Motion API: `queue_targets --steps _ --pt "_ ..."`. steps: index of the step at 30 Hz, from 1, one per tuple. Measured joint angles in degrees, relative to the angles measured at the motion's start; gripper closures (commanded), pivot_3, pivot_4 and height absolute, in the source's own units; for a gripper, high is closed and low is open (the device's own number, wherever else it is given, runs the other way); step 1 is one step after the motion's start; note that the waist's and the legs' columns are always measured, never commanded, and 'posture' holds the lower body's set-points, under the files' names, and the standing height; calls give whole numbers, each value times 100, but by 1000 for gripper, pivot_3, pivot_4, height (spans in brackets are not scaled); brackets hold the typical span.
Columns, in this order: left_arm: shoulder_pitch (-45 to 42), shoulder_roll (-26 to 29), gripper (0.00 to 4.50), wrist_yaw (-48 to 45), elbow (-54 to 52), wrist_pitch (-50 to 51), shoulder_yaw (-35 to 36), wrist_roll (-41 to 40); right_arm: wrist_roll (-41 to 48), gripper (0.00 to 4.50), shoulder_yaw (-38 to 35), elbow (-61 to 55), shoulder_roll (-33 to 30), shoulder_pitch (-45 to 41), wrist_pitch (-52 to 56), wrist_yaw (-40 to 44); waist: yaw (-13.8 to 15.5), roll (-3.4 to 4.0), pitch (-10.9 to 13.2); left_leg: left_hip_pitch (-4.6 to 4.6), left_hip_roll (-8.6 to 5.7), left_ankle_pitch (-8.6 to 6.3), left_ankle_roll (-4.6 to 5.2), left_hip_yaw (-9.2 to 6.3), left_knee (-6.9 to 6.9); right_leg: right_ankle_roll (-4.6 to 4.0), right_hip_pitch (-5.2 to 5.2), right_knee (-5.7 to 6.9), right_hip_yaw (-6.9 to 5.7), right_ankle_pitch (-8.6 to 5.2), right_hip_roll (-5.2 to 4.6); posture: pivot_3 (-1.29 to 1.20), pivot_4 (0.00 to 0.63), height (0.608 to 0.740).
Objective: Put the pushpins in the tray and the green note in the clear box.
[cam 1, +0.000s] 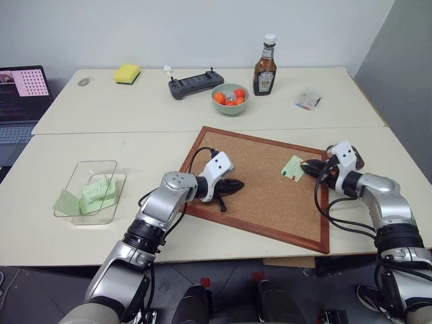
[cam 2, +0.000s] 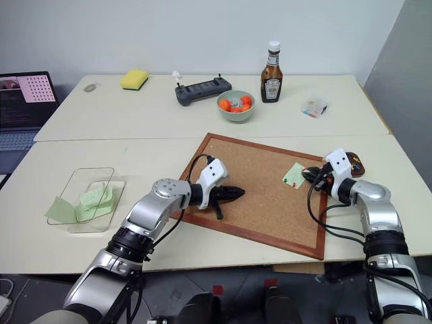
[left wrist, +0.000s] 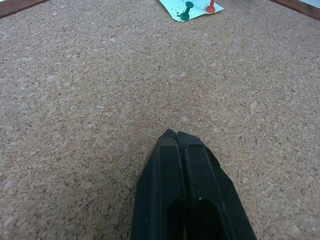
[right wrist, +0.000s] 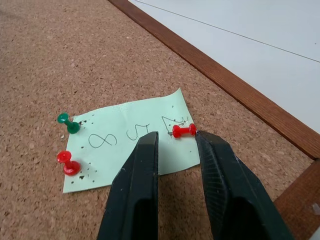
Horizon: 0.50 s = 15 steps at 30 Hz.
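The green note (right wrist: 131, 140) lies on the cork board (cam 1: 260, 185) near its right edge, with handwriting on it. A red pushpin (right wrist: 68, 162) and a green pin (right wrist: 67, 123) stand in its left side. Another red pushpin (right wrist: 184, 131) lies on its side at the note's right edge. My right gripper (right wrist: 176, 136) is open right at that pin, whose end touches one fingertip. My left gripper (cam 1: 236, 184) is shut and empty, resting on the middle of the cork. The clear box (cam 1: 81, 177) stands at the left with pale green slips inside. The dark brown tray (cam 2: 357, 167) peeks out behind my right hand.
At the back of the table stand a pale green bowl of orange fruit (cam 1: 230, 98), a brown sauce bottle (cam 1: 265, 65), a grey controller (cam 1: 196, 85), a yellow sponge (cam 1: 127, 73) and a small clear packet (cam 1: 308, 102). A laptop (cam 1: 23, 94) sits at the far left.
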Motion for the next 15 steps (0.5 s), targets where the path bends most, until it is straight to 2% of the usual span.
queue_targets --steps 15 --pt "0 -2 4500 4 0 -2 0 2 0 3262 0 298 155 -181 -7 -61 0 0 0 0 0 0 0 0 0 0 0 0 -1 0 0 0 150 740"
